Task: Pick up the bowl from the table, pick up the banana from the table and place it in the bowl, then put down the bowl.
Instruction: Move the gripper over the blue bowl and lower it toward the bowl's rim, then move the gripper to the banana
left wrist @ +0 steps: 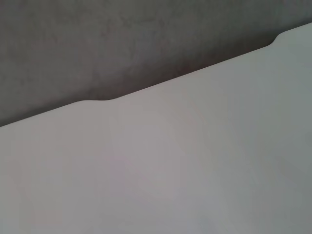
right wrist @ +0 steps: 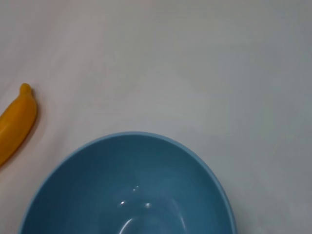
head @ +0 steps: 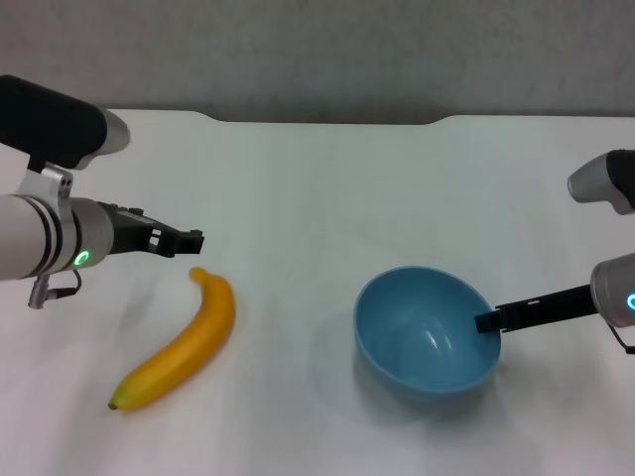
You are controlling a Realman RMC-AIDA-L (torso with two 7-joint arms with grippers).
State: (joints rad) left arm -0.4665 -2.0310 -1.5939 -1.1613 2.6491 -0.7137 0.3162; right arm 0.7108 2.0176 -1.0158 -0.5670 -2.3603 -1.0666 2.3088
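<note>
The bowl (head: 427,342) looks like smooth plastic, glossy inside with small highlights. The banana (head: 179,345) has a smooth, faintly shiny skin. The table (head: 327,198) seems matt; material hard to tell.

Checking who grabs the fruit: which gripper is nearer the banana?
Left. The left gripper hovers just beyond the far end of the curved yellow banana. The right gripper sits across the table at the light-blue plastic bowl's rim.

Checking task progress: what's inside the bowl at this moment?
Nothing loose: the bowl shows only its glossy blue inside, with the right gripper at its rim. The banana lies on the table, near the left gripper. The nearest inner wall is hidden.
</note>
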